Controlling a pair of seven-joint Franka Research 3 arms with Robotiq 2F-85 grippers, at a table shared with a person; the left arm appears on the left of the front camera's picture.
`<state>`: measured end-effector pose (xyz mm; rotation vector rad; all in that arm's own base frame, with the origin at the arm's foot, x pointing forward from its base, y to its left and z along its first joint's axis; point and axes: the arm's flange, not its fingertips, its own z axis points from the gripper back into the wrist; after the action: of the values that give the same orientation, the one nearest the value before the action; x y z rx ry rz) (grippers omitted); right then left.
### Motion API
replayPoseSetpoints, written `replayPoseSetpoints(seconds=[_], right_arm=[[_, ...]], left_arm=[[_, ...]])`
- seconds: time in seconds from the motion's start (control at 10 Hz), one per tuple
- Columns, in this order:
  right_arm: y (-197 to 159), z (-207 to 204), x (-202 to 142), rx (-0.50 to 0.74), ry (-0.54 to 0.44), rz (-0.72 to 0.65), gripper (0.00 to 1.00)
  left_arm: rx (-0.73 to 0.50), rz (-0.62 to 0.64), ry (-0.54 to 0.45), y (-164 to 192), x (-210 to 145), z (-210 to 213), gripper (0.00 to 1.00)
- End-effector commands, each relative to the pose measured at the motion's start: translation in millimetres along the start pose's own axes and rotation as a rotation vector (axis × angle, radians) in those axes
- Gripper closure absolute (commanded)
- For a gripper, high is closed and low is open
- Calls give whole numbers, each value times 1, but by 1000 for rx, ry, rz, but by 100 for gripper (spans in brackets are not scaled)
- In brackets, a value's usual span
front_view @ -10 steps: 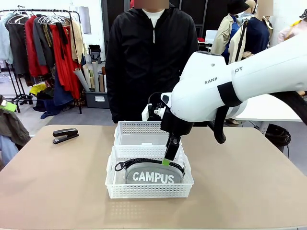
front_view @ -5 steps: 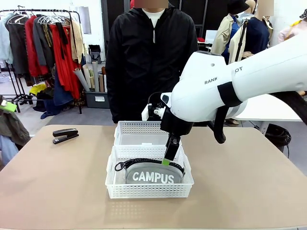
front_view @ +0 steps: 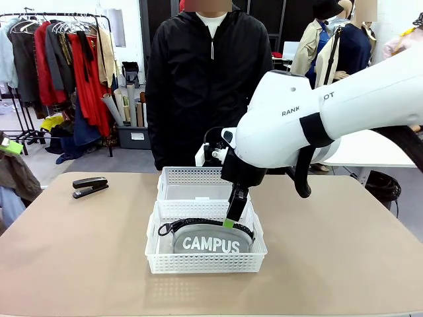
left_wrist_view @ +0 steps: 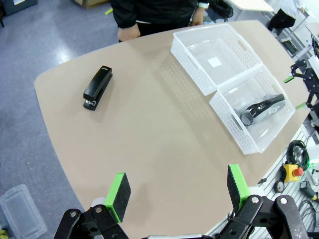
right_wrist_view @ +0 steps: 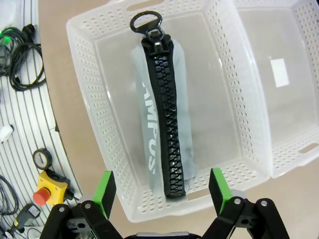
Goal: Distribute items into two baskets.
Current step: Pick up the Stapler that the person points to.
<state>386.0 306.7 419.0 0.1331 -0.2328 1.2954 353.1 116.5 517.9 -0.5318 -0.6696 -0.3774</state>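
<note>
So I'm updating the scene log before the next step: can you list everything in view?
near basket: 1, white, table middle
far basket: 1, white, right behind the near one
pouch: 1, grey with "CAMPUS", in the near basket
stapler: 1, black, table's far left
table: 1, tan
stop button: 1, yellow and red, off the table's robot side
clothes rack: 1, mixed colours, background left
person: 1, black jacket, far side
left fingers: 2, black with green pads, open, high over the table
right fingers: 2, same colours, open, over the pouch
</note>
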Motion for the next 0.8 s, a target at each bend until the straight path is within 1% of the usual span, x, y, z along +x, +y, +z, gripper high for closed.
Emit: replayPoseSetpoints(seconds=[0.0, 0.2, 0.6, 0.7], right_arm=[[-1, 0, 1, -13, -7, -3, 2], [0, 0, 0, 0, 0, 0, 2], [-40, 50, -16, -10, -28, -71, 2], [-52, 69, -25, -21, -58, -89, 2]], left_arm=[[-3, -3, -5, -1, 0, 1, 0], [-3, -3, -5, -1, 0, 1, 0], [-3, -3, -5, -1, 0, 1, 0], [-3, -3, -5, -1, 0, 1, 0]])
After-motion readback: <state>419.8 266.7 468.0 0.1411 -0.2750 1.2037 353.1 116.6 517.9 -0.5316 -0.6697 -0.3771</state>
